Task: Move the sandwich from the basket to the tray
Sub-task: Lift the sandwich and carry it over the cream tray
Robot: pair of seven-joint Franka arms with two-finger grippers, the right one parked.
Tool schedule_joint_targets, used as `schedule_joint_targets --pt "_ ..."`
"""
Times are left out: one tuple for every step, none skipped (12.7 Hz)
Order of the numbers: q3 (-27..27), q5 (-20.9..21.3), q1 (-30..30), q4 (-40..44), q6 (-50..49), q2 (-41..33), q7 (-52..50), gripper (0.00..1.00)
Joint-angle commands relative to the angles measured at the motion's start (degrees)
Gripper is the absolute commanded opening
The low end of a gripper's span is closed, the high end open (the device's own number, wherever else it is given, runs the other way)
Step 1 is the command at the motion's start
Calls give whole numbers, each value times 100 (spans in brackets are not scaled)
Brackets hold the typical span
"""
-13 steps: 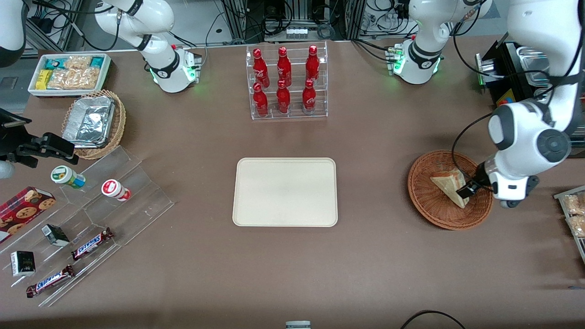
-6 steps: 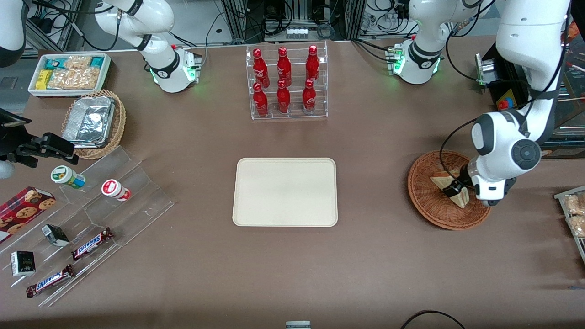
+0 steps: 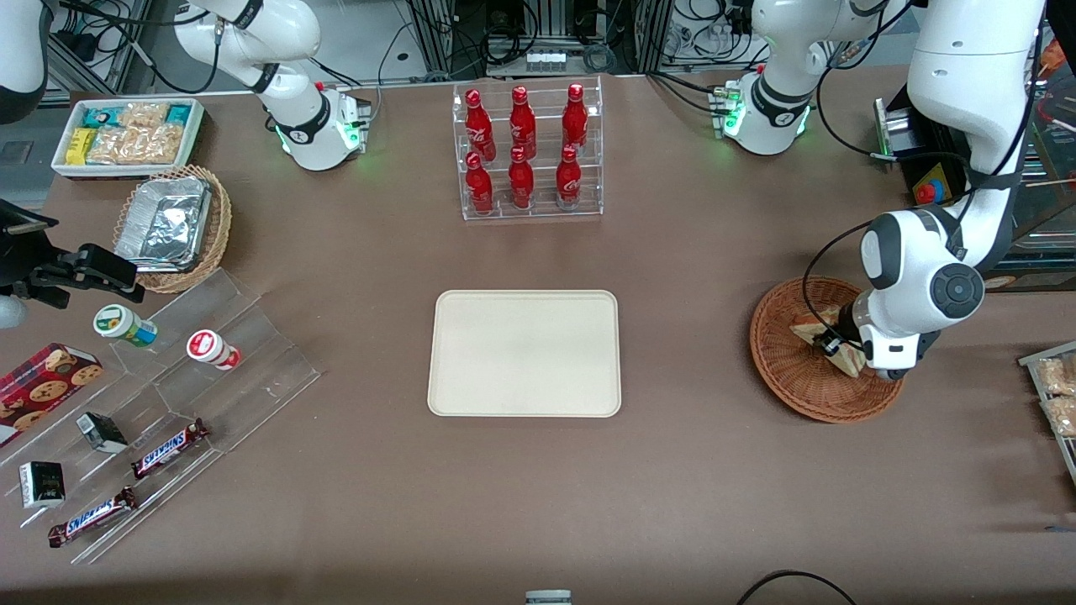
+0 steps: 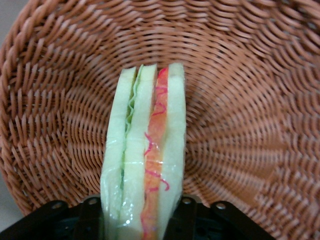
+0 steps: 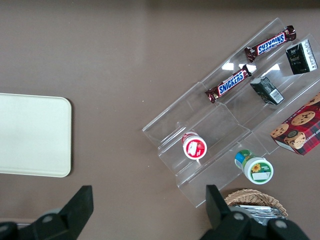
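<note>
The sandwich (image 4: 145, 150), pale bread with red, orange and green filling, stands on edge in the reddish-brown wicker basket (image 4: 240, 100). In the front view the sandwich (image 3: 809, 331) lies in the basket (image 3: 782, 374) toward the working arm's end of the table. My left gripper (image 3: 834, 346) is down inside the basket, shut on the sandwich. In the left wrist view the gripper (image 4: 140, 217) has a black finger pressed against each bread face. The cream tray (image 3: 524, 353) lies flat at the table's middle with nothing on it, and the right wrist view shows the tray (image 5: 30, 135) too.
A clear rack of red bottles (image 3: 526, 151) stands farther from the front camera than the tray. Toward the parked arm's end are a tan basket with foil containers (image 3: 172, 223), a white snack bin (image 3: 126, 134) and a clear stepped stand (image 3: 185, 395) with candy bars and cups.
The left arm has lowered over the basket and shifted a little sideways, so the gripper moved along the sandwich toward the basket's middle. The sandwich stays in the basket.
</note>
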Motion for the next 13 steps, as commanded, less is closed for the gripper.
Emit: schedule_joint_targets --pt "28 59 -396 509 -791 -209 248 35" --pt "28 59 -554 826 -1213 -209 424 35" --pt "28 85 -765 1133 -1556 -191 617 35" --pt "19 85 -984 1363 -1760 -165 723 34" --pt "19 77 -1161 1521 -1840 -148 768 32" --pt "11 51 -1380 1706 -1841 -113 777 31" --pt "2 15 -1582 1908 -1841 10 794 30" --pt "-24 6 -1828 2145 -1841 141 786 30" --pt "-51 -2 -2083 2391 -1824 325 751 32" --pt "-60 -29 -2329 2715 -1832 580 742 32" --pt "-68 -29 -2523 2945 -1832 791 716 32" --pt "-77 -133 -2725 3121 -1798 1028 698 32" --pt "-69 -378 -2866 3314 -1771 1265 672 31"
